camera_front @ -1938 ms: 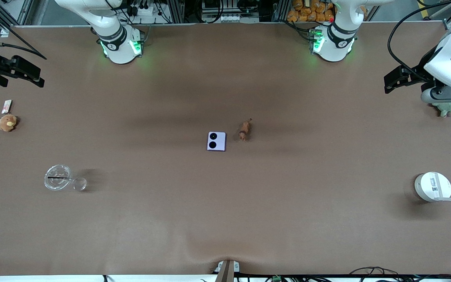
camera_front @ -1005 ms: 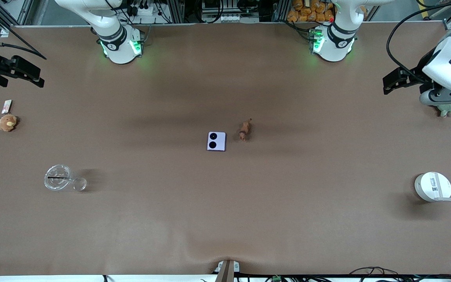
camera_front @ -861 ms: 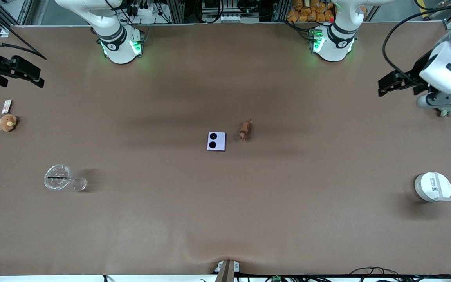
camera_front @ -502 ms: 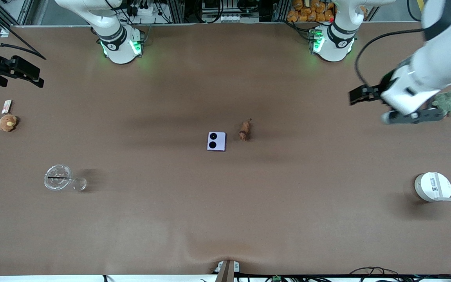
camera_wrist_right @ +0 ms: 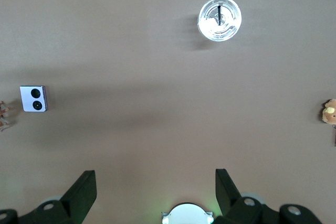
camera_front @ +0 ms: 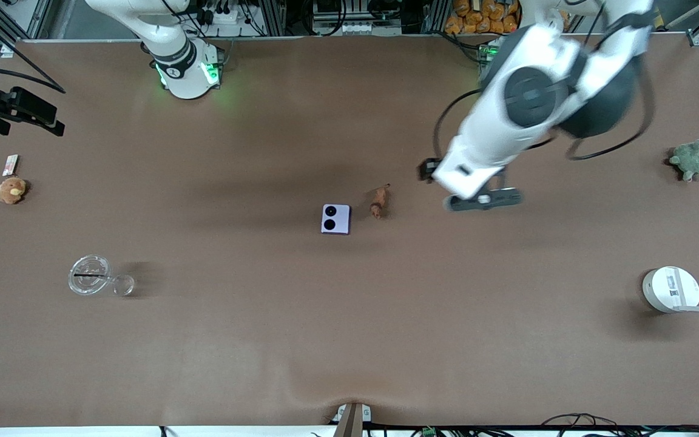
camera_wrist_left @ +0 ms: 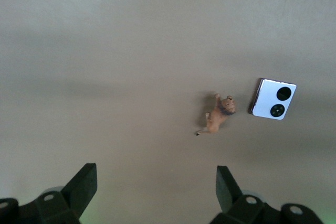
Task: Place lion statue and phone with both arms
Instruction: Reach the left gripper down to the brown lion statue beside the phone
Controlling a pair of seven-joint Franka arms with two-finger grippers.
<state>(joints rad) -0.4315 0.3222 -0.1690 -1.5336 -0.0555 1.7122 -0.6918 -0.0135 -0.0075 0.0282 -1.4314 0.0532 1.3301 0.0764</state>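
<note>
The left end effector hangs with its fingers spread wide and empty, above bare table just toward the left arm's end from the lion statue. It touches nothing. The right end effector is also wide open and empty, held high over the right arm's end of the table, where that arm waits.

The lion statue lies on the table at mid-width, just beside the phone but apart from it. The phone lies flat, camera circles up, slightly nearer the front camera and toward the right arm's end.

Compared with half a second ago, the left end effector has swung inward from beside the green plush turtle to near the lion statue. The lion statue and phone have not moved.
</note>
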